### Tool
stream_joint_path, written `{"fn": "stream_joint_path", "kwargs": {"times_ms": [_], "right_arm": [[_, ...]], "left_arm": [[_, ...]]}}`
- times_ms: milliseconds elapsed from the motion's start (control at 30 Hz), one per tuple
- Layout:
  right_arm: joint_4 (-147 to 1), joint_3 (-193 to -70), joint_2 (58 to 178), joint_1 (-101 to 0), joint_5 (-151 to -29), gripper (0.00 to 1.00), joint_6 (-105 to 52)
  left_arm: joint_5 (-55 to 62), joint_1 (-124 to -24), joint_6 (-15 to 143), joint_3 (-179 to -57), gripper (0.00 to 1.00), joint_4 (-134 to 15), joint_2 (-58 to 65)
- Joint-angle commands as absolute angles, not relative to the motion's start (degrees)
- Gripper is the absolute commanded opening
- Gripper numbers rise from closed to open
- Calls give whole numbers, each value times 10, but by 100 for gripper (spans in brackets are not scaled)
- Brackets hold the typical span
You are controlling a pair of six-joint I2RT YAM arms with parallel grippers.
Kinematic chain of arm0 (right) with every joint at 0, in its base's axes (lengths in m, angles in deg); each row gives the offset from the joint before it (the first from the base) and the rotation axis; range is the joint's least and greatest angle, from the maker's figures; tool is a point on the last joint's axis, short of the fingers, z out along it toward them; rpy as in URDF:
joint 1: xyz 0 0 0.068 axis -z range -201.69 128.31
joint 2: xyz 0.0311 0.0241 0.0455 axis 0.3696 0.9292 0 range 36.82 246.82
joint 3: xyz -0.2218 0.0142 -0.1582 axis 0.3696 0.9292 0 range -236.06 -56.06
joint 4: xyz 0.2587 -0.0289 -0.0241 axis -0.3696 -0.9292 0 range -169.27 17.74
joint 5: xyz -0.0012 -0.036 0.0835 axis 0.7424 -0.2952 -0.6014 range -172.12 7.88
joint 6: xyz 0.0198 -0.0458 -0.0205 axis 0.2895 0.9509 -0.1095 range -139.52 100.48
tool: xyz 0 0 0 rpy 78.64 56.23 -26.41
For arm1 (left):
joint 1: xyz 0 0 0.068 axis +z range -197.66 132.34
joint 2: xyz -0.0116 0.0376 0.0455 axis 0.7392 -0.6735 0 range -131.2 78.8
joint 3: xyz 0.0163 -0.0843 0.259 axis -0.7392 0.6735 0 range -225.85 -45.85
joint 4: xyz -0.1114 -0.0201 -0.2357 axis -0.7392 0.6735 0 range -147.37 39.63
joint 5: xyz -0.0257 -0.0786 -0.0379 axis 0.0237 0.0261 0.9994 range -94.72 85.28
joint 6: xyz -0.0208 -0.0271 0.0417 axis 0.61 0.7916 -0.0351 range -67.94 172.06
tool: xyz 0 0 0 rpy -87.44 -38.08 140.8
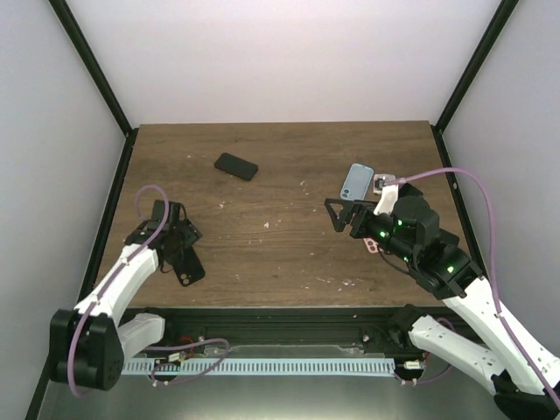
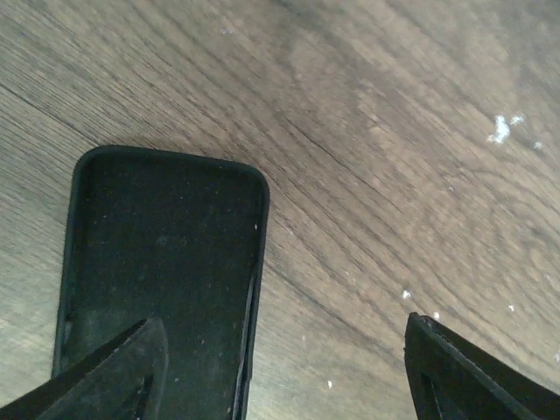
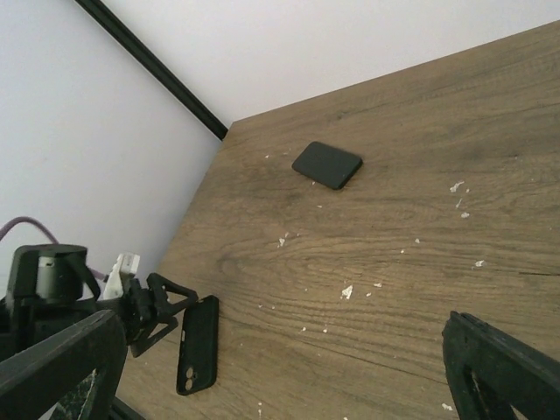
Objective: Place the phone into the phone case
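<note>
Table (image 1: 289,254), one: wood-grain, its near edge closest to the overhead camera, with the arm bases bolted there.

Arms, two: left arm (image 1: 118,280) reached along the table's left side; right arm (image 1: 455,280) reached in from the right. Each carried one purple cable.

Grippers, two. Left gripper (image 2: 282,350): jaws spread wide with nothing pinched, one finger over the far end of the phone case, the other over bare wood. Whether a finger touched the case could not be told. Right gripper (image 3: 284,350): jaws spread wide and empty, held above the table's right half.

Phone case (image 1: 186,265), one: black, hollow side up, raised rim showing, flat on the front-left of the table beneath the left gripper.

Blue phone (image 1: 357,180), one: pale blue with a dark camera corner, on the right half of the table just beyond the right gripper, well apart from the case. There was no contact with that gripper.

Black slab (image 1: 236,166), one: flat, rounded corners, lying alone toward the back left of centre; phone or case could not be told.

White flecks (image 3: 347,291), many: scattered over the wood.
</note>
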State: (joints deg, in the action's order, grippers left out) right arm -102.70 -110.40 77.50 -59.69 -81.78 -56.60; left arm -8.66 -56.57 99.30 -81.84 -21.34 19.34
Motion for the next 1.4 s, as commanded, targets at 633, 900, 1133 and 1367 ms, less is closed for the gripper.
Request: {"fn": "stream_joint_path", "kwargs": {"times_ms": [633,900,1133,1367], "right_arm": [[-1042,-1097,774,-592,-790,100,-585],[-1033,-1098,797,-592,-797,100,-598],[-1031,-1091,819,-592,-778,100,-594],[-993,-1107,892,-592,-772,100,-537]], "left_arm": [[-94,-563,1000,-786,35,-362,12],[-66,-575,985,-776,0,-377,20],[-49,-610,1003,-778,0,-381,39],[-10,-651,1029,-795,0,-411,24]]}}
